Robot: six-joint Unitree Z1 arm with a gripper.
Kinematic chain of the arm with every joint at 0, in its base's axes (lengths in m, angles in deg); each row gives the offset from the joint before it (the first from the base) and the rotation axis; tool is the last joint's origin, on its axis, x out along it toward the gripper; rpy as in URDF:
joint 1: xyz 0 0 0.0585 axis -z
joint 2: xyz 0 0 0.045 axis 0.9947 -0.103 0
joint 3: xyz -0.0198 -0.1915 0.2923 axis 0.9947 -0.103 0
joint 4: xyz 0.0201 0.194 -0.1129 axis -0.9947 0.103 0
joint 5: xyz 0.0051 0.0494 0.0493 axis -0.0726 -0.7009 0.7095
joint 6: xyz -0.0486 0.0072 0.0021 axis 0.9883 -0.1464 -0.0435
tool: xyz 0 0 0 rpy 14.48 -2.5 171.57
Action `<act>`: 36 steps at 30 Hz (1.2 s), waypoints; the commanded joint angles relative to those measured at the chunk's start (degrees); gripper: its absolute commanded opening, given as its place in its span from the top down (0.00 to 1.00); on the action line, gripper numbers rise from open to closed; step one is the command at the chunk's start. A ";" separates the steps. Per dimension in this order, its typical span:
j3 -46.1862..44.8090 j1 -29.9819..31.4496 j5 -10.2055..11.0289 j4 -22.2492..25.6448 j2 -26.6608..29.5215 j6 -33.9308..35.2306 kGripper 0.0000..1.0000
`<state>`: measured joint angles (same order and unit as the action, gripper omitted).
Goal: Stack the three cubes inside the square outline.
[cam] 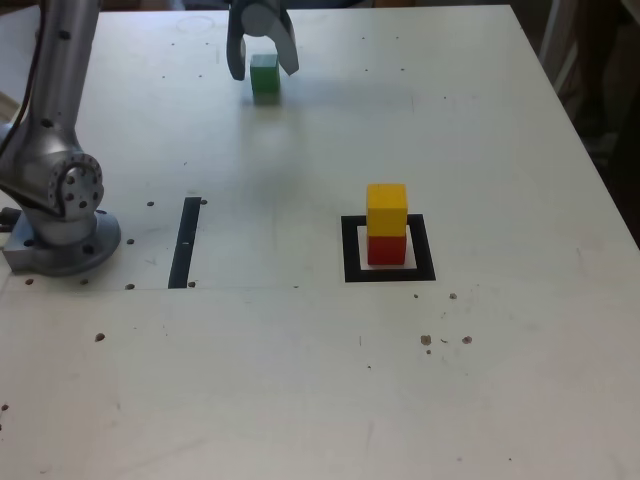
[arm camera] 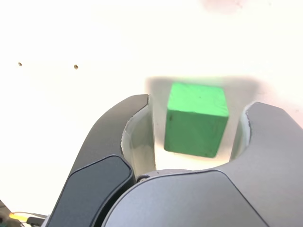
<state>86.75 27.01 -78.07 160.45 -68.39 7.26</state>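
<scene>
The pincer (cam: 265,75) was open, its two fingers standing apart on either side of the green cube (arm camera: 196,120). In the wrist view, a gap could be seen between the cube and each finger, so the pincer had hold of nothing. The green cube was on the white table (cam: 500,350), near twelve o'clock of the exterior view and a little towards eleven.

From this cube, at about five o'clock in the same view and well apart from it, there was the square outline (cam: 352,250), black, with a white centre. Inside this outline stood the red cube (cam: 386,250), and the yellow cube (cam: 386,208) was resting on top of it, upright.

From the outline, at nine o'clock, a narrow black strip (cam: 182,250) was lying flat on the table. Further in this same direction was the round base (cam: 62,245) of the arm (cam: 60,80). Some small dark marks (cam: 426,340) were on the table surface, several of them at six o'clock from the outline.
</scene>
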 commanded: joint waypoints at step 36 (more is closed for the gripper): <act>4.08 16.62 0.82 11.81 11.47 8.34 0.83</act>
<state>90.50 42.56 -77.27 171.52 -58.09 15.02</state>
